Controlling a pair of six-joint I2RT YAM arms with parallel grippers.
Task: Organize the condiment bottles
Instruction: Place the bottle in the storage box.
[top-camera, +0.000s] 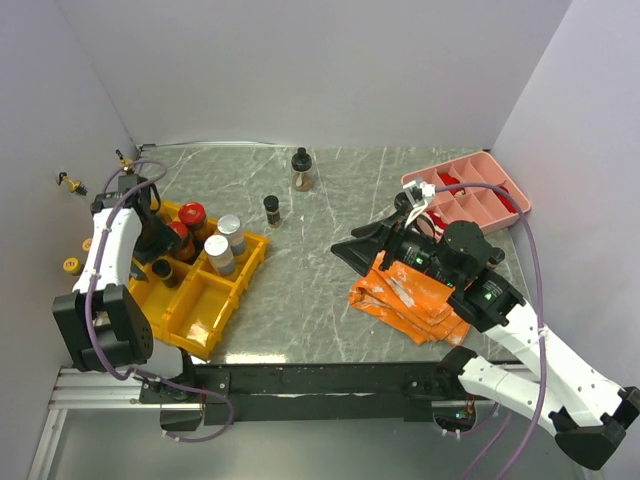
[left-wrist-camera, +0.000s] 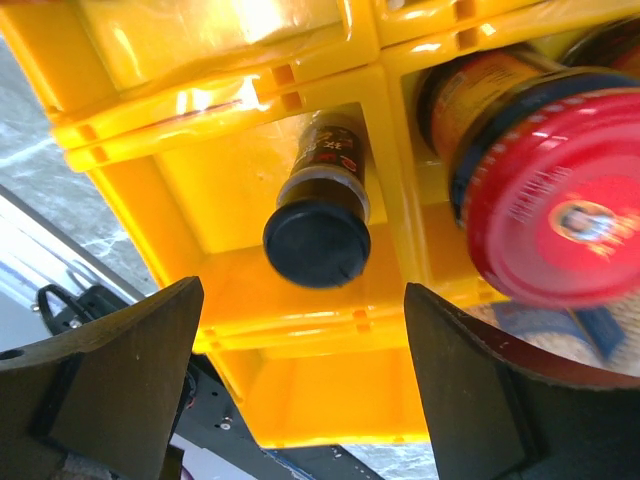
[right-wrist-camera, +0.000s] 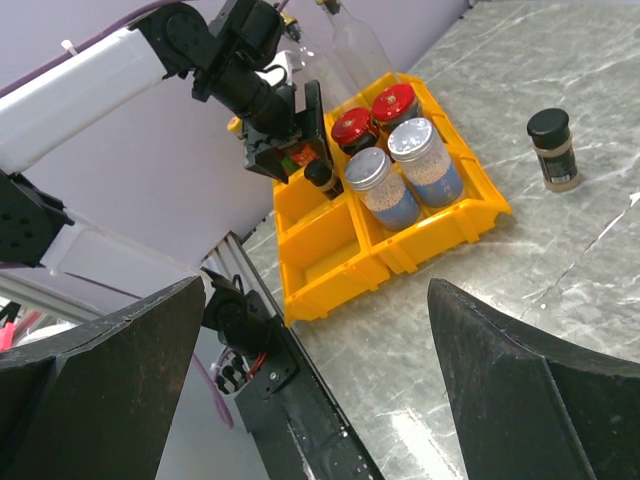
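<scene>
The left pincer (left-wrist-camera: 300, 290) hangs over the yellow bins (left-wrist-camera: 130, 60) at the left of the tabletop (top-camera: 300, 290), its jaws spread wide and holding nothing. Directly beneath the gap, a black-capped bottle (left-wrist-camera: 317, 240) stands in one compartment, cap up and apparently upright, clear of both fingers and resting on its own against the bin floor. It needs no grip because the compartment walls hem it in. In the next compartment a red-lidded jar (left-wrist-camera: 555, 215) sits just beside it, with a divider between them, so the two do not knock together. The right wrist view shows a second red-topped jar and two silver-lidded jars (right-wrist-camera: 368, 170) packed close in the neighbouring bins, while the nearest compartments hold no bottles. Two loose bottles (top-camera: 301, 168) with dark tops stand out on the tabletop, well apart from the bins, and they look like the work left to do. The right pincer (right-wrist-camera: 318, 290) is also spread wide and carries nothing. It is poised above the orange packets (top-camera: 410, 295), near the pink tray (top-camera: 505, 185), on the far side from the bins, which keeps it out of the left arm's way. With the jaws clear of the bottle's cap, the sensible next move is a straight lift, since a sideways drift could tip the bottle or clip the red jar.
</scene>
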